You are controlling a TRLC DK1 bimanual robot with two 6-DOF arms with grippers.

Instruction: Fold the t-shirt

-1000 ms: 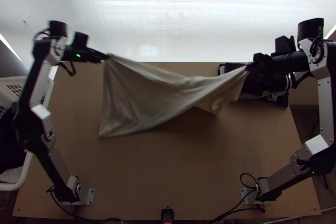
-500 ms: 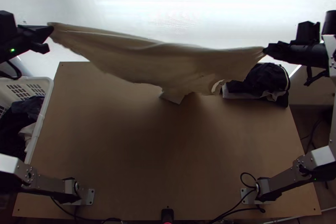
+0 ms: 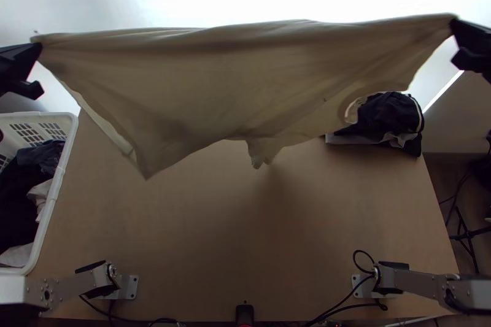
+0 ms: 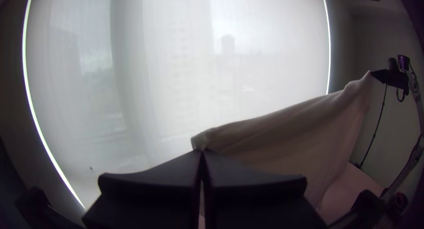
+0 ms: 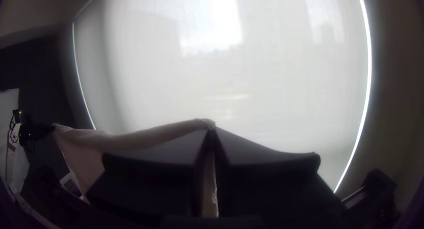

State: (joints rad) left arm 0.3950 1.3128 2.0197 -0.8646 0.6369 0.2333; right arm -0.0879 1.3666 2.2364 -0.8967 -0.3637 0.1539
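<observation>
Have t-shirt (image 3: pixel 227 81) aloft, unfolded, pinched in left gripper (image 4: pixel 202 151) and right gripper (image 5: pixel 212 130); need to lay flat, then fold.

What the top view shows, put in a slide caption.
Shirt stretched between left tool and right tool, hanging over the table, dark clothes at right.

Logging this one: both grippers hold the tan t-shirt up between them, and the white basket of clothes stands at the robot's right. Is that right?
Not quite: the top view shows the white basket of clothes at the robot's left. The left gripper and right gripper do hold the tan t-shirt up between them.
</observation>
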